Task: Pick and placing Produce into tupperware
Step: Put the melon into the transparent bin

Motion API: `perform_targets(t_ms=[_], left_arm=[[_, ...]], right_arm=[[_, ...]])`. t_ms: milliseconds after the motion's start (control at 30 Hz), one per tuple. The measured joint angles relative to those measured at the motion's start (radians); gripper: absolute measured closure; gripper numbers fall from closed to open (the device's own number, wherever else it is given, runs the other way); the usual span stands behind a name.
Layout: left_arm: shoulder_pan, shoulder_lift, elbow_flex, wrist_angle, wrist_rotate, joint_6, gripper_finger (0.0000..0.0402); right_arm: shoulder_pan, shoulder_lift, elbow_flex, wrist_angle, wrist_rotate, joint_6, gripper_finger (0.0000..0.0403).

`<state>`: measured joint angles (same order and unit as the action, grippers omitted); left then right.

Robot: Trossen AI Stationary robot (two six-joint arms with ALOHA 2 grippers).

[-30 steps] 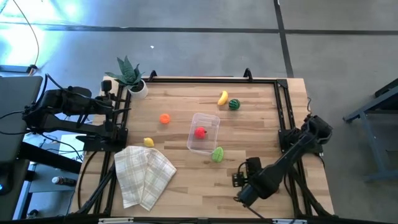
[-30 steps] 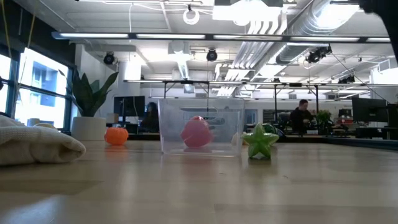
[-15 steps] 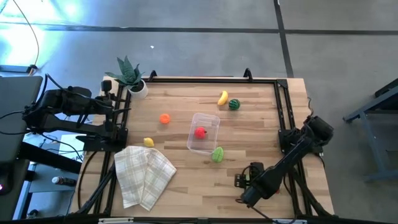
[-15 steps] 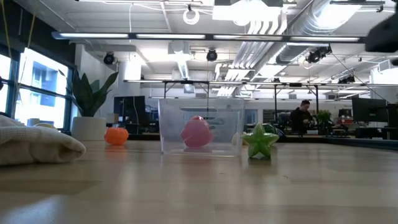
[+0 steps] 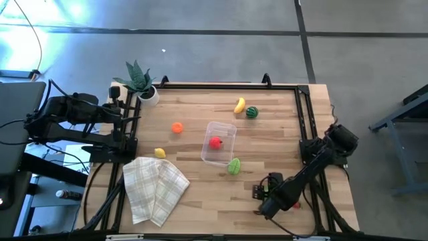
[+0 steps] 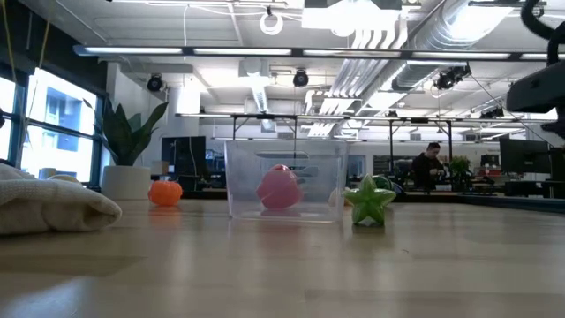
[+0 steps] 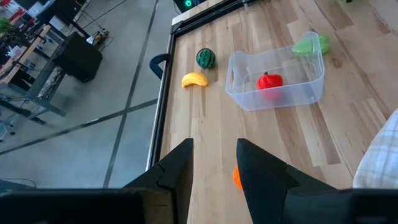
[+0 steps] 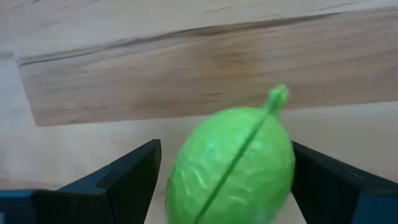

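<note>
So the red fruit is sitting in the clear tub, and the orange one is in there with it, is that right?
Not quite. The red fruit is in the clear tub, but the orange one is not. It lies on the bare table, apart from the tub, on the side toward the left arm. The high view shows this.

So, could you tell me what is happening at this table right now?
The right gripper, lowered near the table's front right corner, has a light green fruit between its open fingers. The clear tub at mid-table already contains a red fruit, and another green toy sits just outside it. The left gripper waits, open, at the table's left edge.
</note>
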<state>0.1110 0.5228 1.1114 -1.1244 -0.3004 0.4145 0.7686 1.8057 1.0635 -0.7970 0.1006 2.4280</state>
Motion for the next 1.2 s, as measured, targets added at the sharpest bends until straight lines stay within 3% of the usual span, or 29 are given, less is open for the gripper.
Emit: perform_targets(t_ms=[633,1200], left_arm=[[0.0,0.0,0.0,0.0,0.0,0.0,0.0289],[0.0,0.0,0.0,0.0,0.0,0.0,0.0289]], right_arm=[[-0.005,-0.003,-0.022,0.014,0.004,0.044,0.0089],[-0.005,-0.001,-0.024,0.002,0.012,0.082,0.0119]])
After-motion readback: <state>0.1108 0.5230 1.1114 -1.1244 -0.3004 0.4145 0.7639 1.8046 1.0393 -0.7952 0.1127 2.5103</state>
